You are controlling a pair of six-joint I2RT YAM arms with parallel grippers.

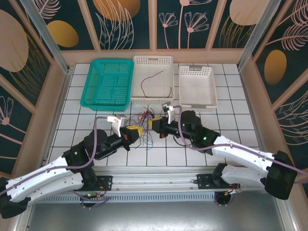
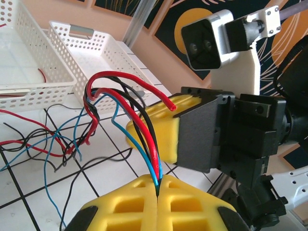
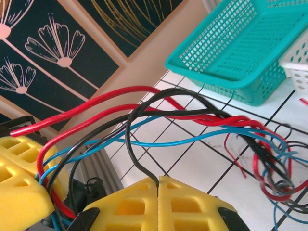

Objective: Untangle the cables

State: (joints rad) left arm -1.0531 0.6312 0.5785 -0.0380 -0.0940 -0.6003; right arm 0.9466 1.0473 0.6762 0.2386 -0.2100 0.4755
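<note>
Cables [image 1: 146,126] of thin red, black and blue wire lie in a loose tangle on the white tiled table [image 1: 231,130], in front of the middle basket and between the two grippers. From the knot a bundle rises in arcs off the tiles.

In the left wrist view the left gripper [image 2: 158,190] has its yellow foam pads pressed together, with red, blue and black strands pinched in the seam. In the right wrist view the right gripper [image 3: 158,185] is likewise clamped, and a single black strand runs into the line where its yellow pads meet. The other strands sweep past it toward the left gripper's pad at the left edge of that view. One red end sticks out free above that pad. Seen from above, the two grippers face each other, close together over the tangle.

A lone red wire [image 1: 144,82] lies curled in the white perforated plastic basket [image 1: 153,60] at the back centre. A teal mesh basket [image 1: 94,82] stands just beside it to the left, and a second white basket [image 1: 197,72] to the right.
</note>
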